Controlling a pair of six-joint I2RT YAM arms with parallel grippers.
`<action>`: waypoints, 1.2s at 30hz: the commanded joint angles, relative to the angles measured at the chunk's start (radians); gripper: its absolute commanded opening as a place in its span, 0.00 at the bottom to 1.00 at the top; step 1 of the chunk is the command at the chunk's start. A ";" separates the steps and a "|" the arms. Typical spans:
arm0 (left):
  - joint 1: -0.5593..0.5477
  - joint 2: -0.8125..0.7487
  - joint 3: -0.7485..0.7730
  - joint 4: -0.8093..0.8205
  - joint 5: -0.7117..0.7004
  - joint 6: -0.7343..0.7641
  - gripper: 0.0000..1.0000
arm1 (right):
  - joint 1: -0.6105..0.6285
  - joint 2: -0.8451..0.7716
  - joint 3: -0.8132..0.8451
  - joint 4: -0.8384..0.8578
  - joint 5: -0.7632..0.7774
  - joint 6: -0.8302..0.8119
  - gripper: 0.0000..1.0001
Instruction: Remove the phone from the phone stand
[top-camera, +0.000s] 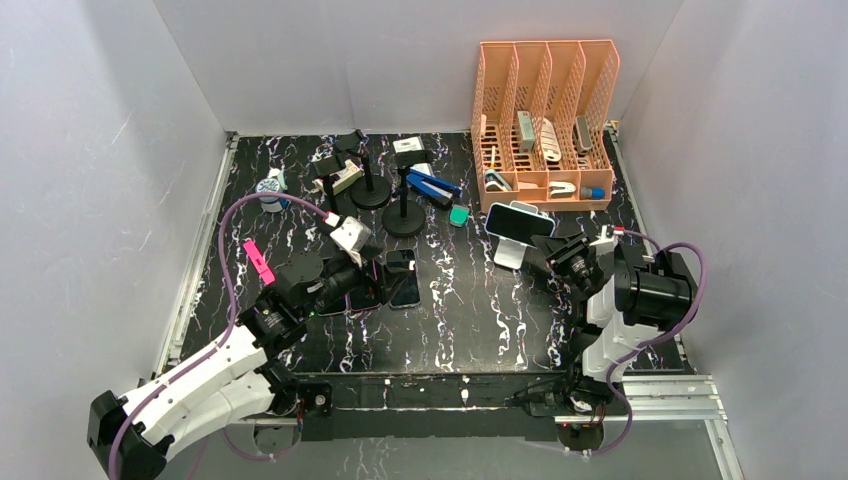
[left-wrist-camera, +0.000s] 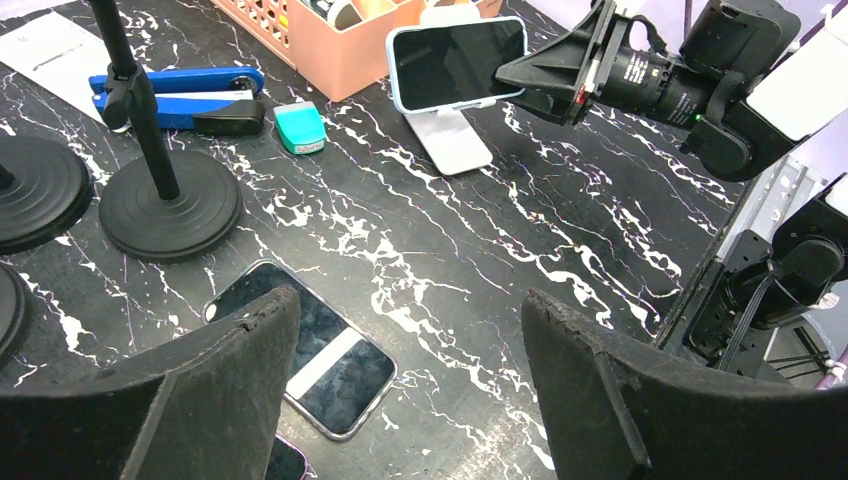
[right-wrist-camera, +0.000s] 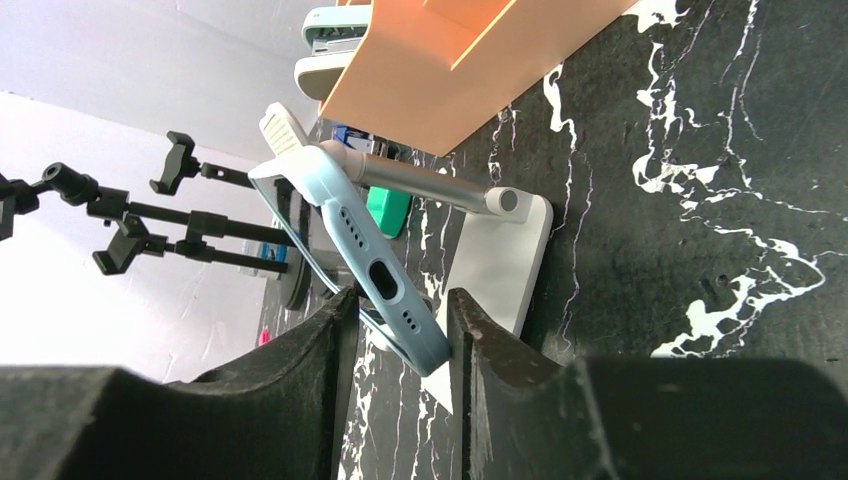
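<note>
right jaws closed on phone end at 2 o'clock; lift clear of phone stand lip, no twisting; left jaws open

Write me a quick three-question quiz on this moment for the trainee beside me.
1. True or false: the phone is already off the stand.
2. Fill in: the left pincer is ___ (open or shut).
3. Which one has the phone's end between its fingers? A. left pincer B. right pincer

Key: 1 false; 2 open; 3 B.
</note>
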 joint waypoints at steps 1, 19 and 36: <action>-0.003 -0.003 0.016 0.015 0.012 -0.003 0.79 | -0.003 -0.034 0.004 0.321 -0.013 -0.009 0.41; -0.003 0.000 0.014 0.021 0.024 -0.013 0.79 | 0.011 -0.186 -0.030 0.203 -0.046 -0.104 0.07; -0.003 -0.007 0.013 0.023 0.026 -0.017 0.80 | 0.033 -0.395 -0.043 -0.052 -0.036 -0.178 0.01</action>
